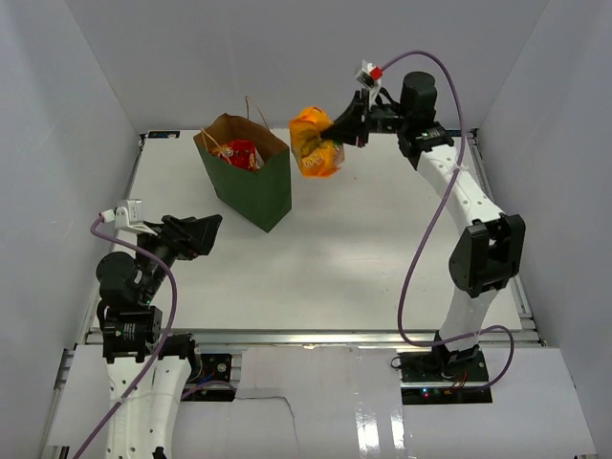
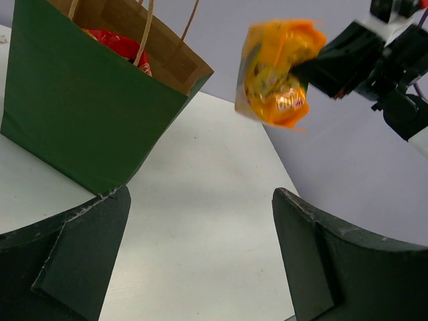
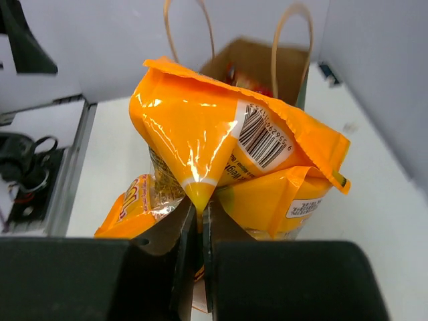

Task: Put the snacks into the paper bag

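One paper bag [image 1: 253, 196] stood upright on the white surface [image 1: 373, 258], toward the far left. Tall, rectangular, dark green outside, brown kraft inside, string-handled, mouth open. One sharp vertical edge faced the near side.

Inside it: one red packet [image 1: 242, 153], glossy and crumpled, showing just below the rim. Could not tell whether anything lay under it.

One orange bag [image 3: 200, 134] hung in the air just right of the paper bag's mouth, apart from it and clear of the surface. Shiny crinkled film, puffed and folded over on itself, with a crimped top seam and a white barcode patch on one face.

Right jaws were together, clamped on a pinched point of the orange bag's film, the rest of the packet bulging out past them.

Left jaws stood wide apart with nothing between them, high over the near left of the surface and turned toward the paper bag. Their inner faces were dark, flat and matte.
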Robot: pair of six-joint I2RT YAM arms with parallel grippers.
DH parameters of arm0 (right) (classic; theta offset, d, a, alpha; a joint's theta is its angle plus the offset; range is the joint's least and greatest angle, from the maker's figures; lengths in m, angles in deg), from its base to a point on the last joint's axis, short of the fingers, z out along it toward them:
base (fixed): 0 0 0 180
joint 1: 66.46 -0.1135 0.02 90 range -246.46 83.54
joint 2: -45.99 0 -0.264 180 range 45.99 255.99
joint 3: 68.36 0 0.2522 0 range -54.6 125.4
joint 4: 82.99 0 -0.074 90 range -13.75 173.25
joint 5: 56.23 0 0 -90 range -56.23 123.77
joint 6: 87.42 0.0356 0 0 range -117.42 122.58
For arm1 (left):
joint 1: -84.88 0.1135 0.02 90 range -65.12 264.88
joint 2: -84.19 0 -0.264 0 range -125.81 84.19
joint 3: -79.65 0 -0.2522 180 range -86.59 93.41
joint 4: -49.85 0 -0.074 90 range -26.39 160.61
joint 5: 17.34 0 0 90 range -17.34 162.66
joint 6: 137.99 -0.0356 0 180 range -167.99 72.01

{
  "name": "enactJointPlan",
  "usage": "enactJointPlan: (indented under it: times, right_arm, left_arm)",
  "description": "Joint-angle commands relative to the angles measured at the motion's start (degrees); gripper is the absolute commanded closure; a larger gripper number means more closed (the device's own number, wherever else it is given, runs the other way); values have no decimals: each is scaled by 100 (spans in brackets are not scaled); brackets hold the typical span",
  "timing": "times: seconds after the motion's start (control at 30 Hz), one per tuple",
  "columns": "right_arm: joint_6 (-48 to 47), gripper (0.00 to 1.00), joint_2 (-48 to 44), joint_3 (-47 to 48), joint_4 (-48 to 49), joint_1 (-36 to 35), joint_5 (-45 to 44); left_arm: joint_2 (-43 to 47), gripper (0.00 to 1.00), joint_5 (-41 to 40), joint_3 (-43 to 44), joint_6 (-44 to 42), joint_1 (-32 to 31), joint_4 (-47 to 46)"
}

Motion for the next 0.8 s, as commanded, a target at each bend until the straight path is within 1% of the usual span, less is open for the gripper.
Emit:
enactJointPlan:
  times: [0.0,0.03,0.07,0.17,0.23,0.5,0.53,0.67,0.77]
  right_arm:
    - [1232,92,401,1208,1893,-494,-456]
    - [1241,92,542,1498,1876,-617,-546]
    - [1267,92,813,2023,1867,-827,-634]
    - [1153,92,1166,2781,1823,-1215,-1073]
    - [951,92,1264,2994,1823,-1434,-1398]
    - [328,92,1572,3320,1946,-1919,-2277]
    - [109,92,1624,3320,1955,-1989,-2348]
    - [-270,92,1704,3233,2069,-2060,-2813]
    - [-420,92,1713,3110,2069,-2077,-3033]
  left_arm:
    - [-90,2,64,85,117,-9,-161]
    - [-99,2,64,94,126,-9,-170]
    - [-99,2,55,111,117,-9,-161]
    - [-90,2,38,120,108,-9,-161]
    - [-73,2,29,111,108,-9,-161]
    - [15,2,11,67,47,-9,-135]
    - [24,2,11,67,47,-9,-135]
    - [68,2,29,59,20,-9,-117]
    - [147,2,11,32,20,-9,-47]
